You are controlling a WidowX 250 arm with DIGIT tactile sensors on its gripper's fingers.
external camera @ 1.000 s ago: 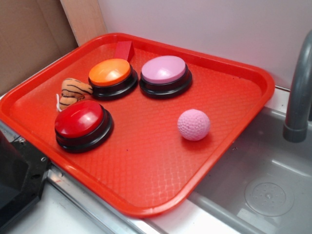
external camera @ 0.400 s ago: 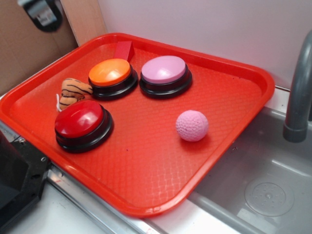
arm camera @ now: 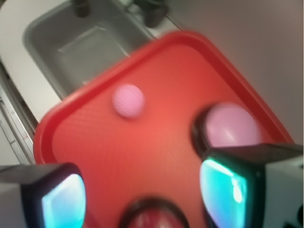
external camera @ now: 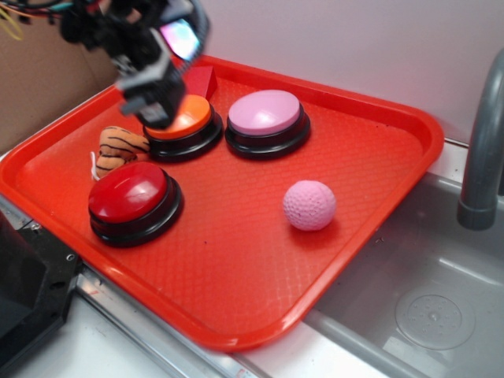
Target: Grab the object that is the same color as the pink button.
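Three buttons unmoved | my fingers point(external camera: 153, 94), newly arrived above orange button point(external camera: 189, 118), spread, empty | pink ball point(external camera: 309, 205) near pink button point(external camera: 265, 113) | no legible writing

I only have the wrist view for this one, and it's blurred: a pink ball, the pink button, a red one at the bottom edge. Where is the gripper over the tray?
Observer: In the exterior view the gripper is above the orange button at the back left of the tray, well apart from the pink ball.
Operator: An orange button? Is there anything else I can't see?
Observer: Yes. A small striped plush toy lies just left of that button, behind the red button.
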